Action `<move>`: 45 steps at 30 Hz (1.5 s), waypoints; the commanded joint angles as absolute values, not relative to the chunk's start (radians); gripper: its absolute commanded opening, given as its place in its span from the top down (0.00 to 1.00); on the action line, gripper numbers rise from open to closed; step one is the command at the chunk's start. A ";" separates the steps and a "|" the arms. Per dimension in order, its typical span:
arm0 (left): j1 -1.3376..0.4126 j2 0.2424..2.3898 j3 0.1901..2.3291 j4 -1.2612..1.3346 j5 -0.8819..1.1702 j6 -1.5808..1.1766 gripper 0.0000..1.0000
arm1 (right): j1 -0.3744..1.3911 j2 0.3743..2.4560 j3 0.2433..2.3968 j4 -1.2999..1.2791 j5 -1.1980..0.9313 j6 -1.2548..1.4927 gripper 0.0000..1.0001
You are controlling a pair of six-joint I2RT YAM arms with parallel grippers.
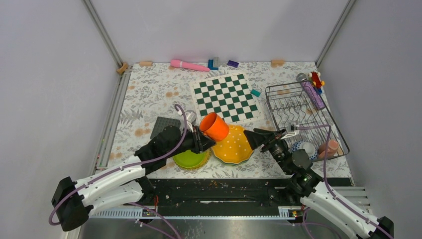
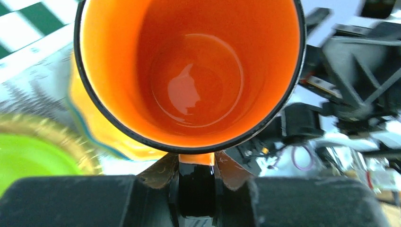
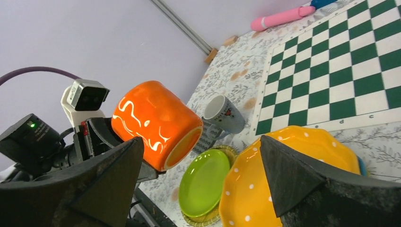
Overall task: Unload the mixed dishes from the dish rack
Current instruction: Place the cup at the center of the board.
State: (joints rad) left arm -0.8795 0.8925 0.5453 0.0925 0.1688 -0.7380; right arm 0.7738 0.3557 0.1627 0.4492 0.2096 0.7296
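Observation:
My left gripper (image 1: 200,141) is shut on the black handle of an orange cup (image 1: 214,127), held tilted above the table; the left wrist view looks straight into the cup (image 2: 189,71) with the gripper (image 2: 197,163) below it. My right gripper (image 1: 257,137) is open and empty at the right edge of a yellow white-dotted scalloped plate (image 1: 233,146). In the right wrist view the open gripper (image 3: 199,144) frames the cup (image 3: 153,123), this plate (image 3: 265,189) and a lime-green plate (image 3: 205,182). The dish rack (image 1: 293,109) at the right holds a patterned bowl (image 1: 304,148) and a pink cup (image 1: 329,147).
The lime-green plate (image 1: 189,159) lies on a gold-rimmed plate near the front edge. A white cup (image 1: 190,117) stands by a grey baseplate (image 1: 161,124). The chessboard (image 1: 226,97) lies mid-table. A purple tube (image 1: 313,94) and red toy (image 1: 315,78) sit at the rack's far end.

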 commanded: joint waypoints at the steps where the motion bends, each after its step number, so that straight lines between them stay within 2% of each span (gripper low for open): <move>1: -0.883 0.810 0.588 -0.069 -0.114 -0.740 1.00 | 0.770 0.308 0.168 0.398 0.282 0.665 0.00; 10: -0.884 0.658 0.605 -0.538 -0.619 -0.940 1.00 | 0.768 0.165 0.165 0.284 0.356 0.598 0.00; 17: -0.872 0.770 0.696 -0.932 -0.876 -1.268 1.00 | 0.768 0.124 0.150 0.257 0.363 0.584 0.00; 20: -0.822 0.846 0.715 -1.021 -0.932 -1.377 1.00 | 0.768 0.136 0.166 0.230 0.364 0.575 0.00; 27: -0.565 0.903 0.663 -0.867 -0.870 -1.313 1.00 | 0.769 0.179 0.170 0.238 0.352 0.561 0.01; 33: -0.392 0.918 0.614 -0.495 -0.847 -1.048 1.00 | 0.769 0.204 0.175 0.239 0.358 0.545 0.00; 38: -0.235 1.028 0.575 -0.163 -0.620 -0.803 1.00 | 0.769 0.197 0.166 0.240 0.382 0.538 0.00; 45: -0.115 1.282 0.716 -0.171 -0.472 -0.738 1.00 | 0.768 0.177 0.158 0.236 0.404 0.524 0.00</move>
State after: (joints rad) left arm -0.1623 1.2179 0.6136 -0.3225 -0.5701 -0.8268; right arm 0.7723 0.1936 0.1520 0.2134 0.3588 0.5529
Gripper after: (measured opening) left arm 0.174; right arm 0.996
